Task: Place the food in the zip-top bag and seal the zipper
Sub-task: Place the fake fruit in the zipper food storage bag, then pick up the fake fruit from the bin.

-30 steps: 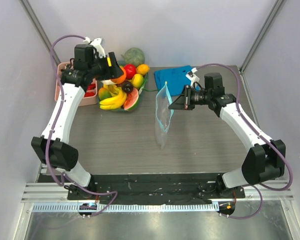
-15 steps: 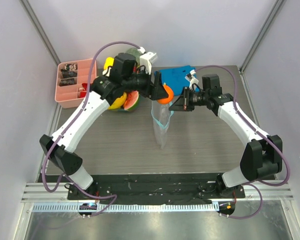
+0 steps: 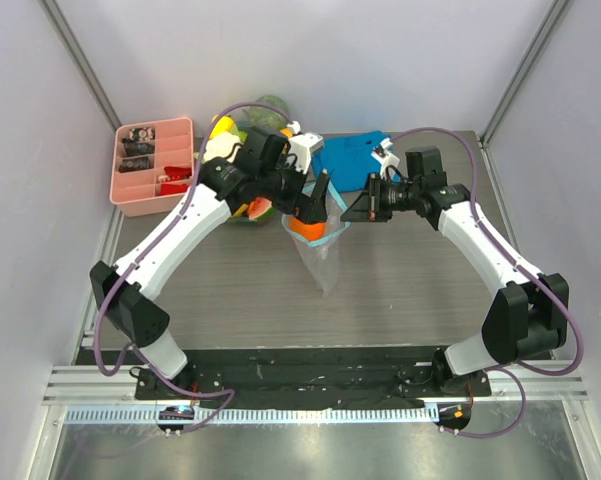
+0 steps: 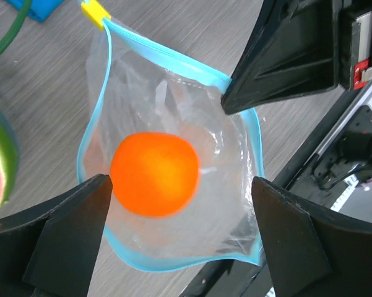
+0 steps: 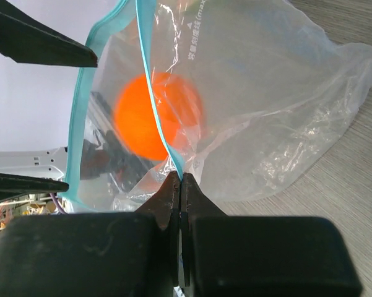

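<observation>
Holding zipper (image 5: 150, 93) pinched tight: right gripper (image 5: 179, 184) | left gripper (image 4: 181, 201) wide apart, empty | orange (image 4: 153, 173) inside zip-top bag (image 5: 272, 93)

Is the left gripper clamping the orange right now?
No: the left gripper stands wide open above the orange, which sits inside the zip-top bag.

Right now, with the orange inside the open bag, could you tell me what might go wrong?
The right gripper pinches the zipper at one thin spot, so the weight of the orange could pull the zip-top bag free. The left gripper, open, flanks the mouth and might snag the rim when withdrawing.
</observation>
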Robot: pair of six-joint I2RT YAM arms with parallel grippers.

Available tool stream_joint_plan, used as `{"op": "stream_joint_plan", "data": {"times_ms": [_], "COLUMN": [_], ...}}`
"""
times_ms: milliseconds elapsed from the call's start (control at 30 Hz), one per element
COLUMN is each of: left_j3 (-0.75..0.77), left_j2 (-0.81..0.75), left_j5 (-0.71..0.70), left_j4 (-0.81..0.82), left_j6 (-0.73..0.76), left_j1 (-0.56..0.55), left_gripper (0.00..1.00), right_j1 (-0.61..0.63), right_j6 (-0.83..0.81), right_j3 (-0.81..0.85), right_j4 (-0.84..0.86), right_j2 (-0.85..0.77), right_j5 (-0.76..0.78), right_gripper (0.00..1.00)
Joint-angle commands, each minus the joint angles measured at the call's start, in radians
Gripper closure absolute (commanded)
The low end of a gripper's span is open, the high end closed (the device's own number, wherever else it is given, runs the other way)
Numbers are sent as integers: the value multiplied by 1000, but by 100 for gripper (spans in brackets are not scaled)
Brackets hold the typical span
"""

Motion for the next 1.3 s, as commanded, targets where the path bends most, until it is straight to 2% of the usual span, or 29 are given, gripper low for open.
{"op": "stream_joint_plan", "data": {"times_ms": [0, 133, 233, 300, 367, 500, 600, 767, 900, 1133, 1267], "left_j3": [87, 57, 20, 5, -6, -43, -46, 4, 52, 104, 112], "left_j2": [-40, -124, -164, -169, -164, -134, -83, 23, 144, 257, 293], "left_j5": [-16, 85, 200, 216, 213, 122, 70, 41, 23, 24, 35], "left_j4": [-57, -46, -58, -89, -153, -207, -212, -232, -233, -232, -247], "left_j6": [79, 80, 91, 146, 249, 489, 603, 703, 740, 767, 800], "left_j1": [6, 77, 219, 328, 385, 500, 537, 537, 537, 537, 537], "left_gripper": [0, 0, 0, 0, 0, 0, 0, 0, 1, 5, 13], "right_j1": [6, 6, 5, 5, 6, 5, 5, 5, 5, 6, 6], "right_j6": [-29, -37, -40, -45, -46, -52, -52, -55, -62, -72, -75], "right_j3": [21, 23, 29, 35, 41, 43, 43, 47, 49, 55, 60], "right_j4": [-11, -11, -13, -17, -20, -26, -23, -25, -29, -43, -45], "right_j2": [-46, -43, -43, -41, -37, -27, -18, -12, -10, 2, 9], "right_j5": [15, 18, 16, 18, 15, 10, 12, 10, 12, 10, 9], "right_gripper": [99, 99, 99, 99, 99, 99, 99, 99, 99, 99, 99]}}
